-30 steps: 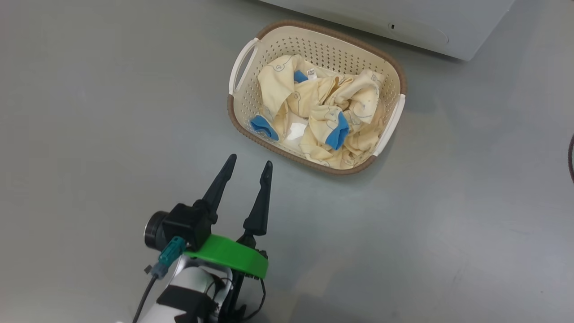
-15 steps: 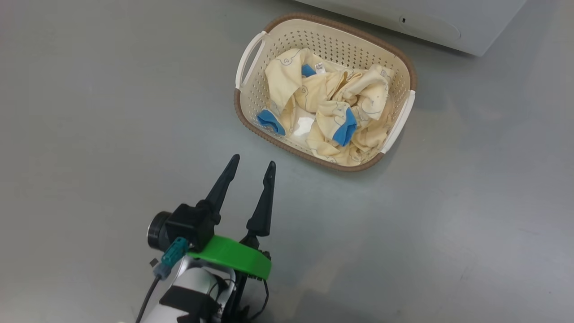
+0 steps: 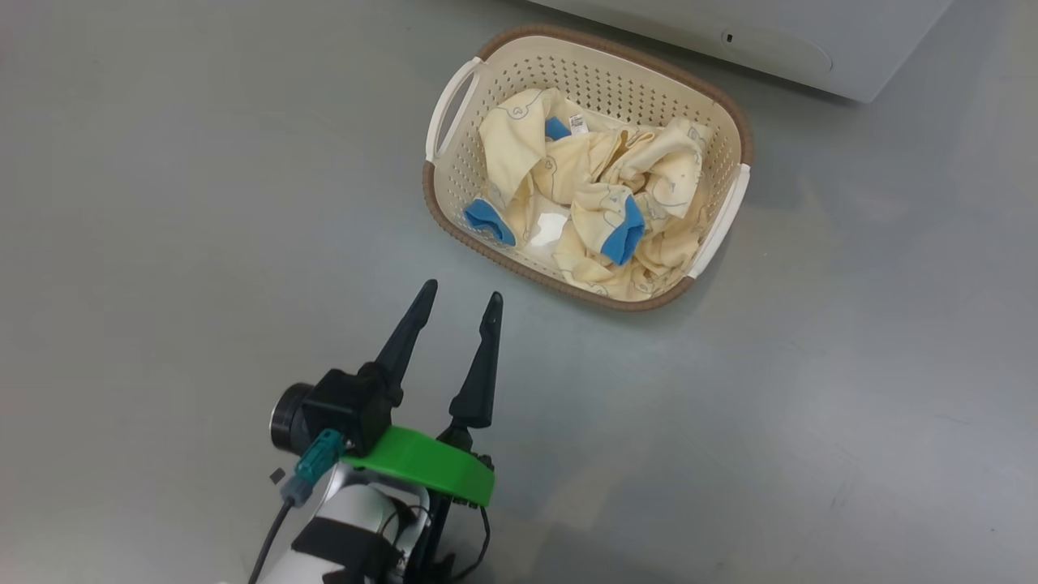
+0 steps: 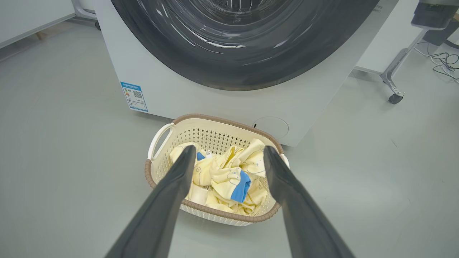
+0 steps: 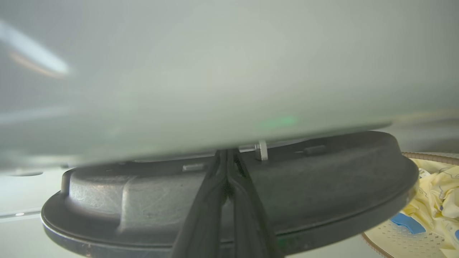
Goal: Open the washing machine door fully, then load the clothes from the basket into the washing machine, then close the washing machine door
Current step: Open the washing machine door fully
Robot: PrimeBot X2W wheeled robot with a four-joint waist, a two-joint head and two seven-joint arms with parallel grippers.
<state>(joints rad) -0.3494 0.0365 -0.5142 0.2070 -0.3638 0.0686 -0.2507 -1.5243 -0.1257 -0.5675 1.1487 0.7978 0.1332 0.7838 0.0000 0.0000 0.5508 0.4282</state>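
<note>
Nearest in the head view, the left gripper (image 3: 461,290) hangs over the bare grey floor (image 3: 162,203) on its green wrist bracket (image 3: 422,462), its two dark fingers spread apart with nothing between them and pointing towards the basket (image 3: 616,85), which lies just past their tips without touching them. The basket stands on the floor, its two white handles (image 3: 448,109) on the short ends. The clothes (image 3: 592,186) lie crumpled inside it, pale yellow, with blue cuffs (image 3: 624,235) showing near the middle and at the near-left corner. Just behind the basket is the foot of the washing machine (image 3: 770,32), with its round service flap (image 3: 778,53). The left wrist view looks between the parted fingers onto the same heap; beyond it rises the white front with a small blue label (image 4: 134,96) and the lower arc of the washing machine door (image 4: 244,77), glossy black. In the right wrist view the right gripper (image 5: 226,152) has its fingers pressed together, holding nothing; their tips reach the narrow gap between the door's dark back and the blurred white panel, just beside a small metal latch piece (image 5: 262,150). Whether they touch either cannot be told.
</note>
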